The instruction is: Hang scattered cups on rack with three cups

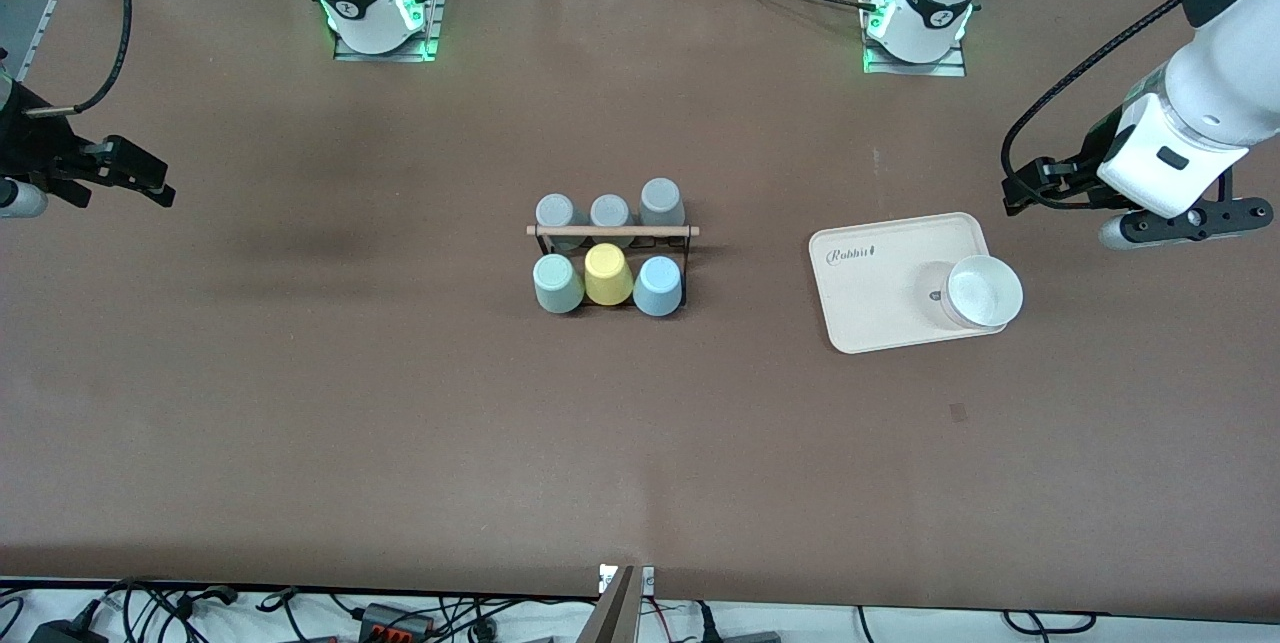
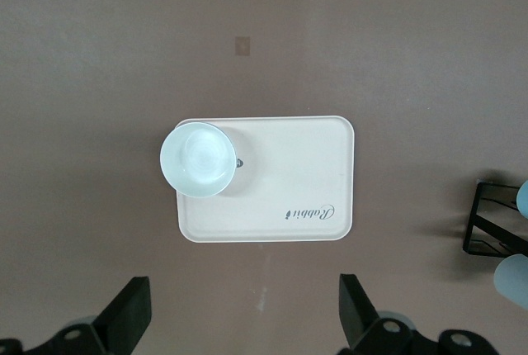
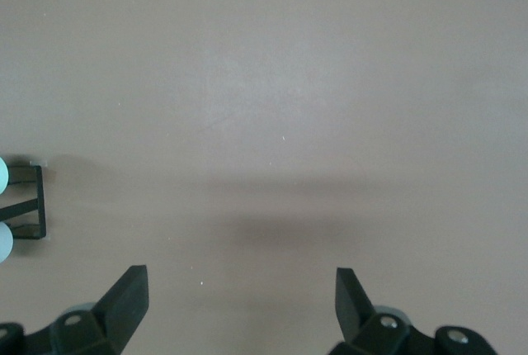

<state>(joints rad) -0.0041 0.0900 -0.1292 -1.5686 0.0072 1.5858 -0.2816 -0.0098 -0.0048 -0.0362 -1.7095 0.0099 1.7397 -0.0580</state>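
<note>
Blue cup (image 1: 658, 286), sage cup (image 1: 558, 283) on rack (image 1: 612, 232) (mid-table), well apart from spread-open left gripper (image 1: 1040, 185), right gripper (image 1: 135, 173).

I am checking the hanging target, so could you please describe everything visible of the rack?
The rack is a small black wire-frame stand with a light wooden rod across its top. It stands upright mid-table. Six cups sit on it in two rows: three grey cups farther from the front camera, and a sage green cup, yellow cup and light blue cup nearer. Neither gripper touches it.
</note>
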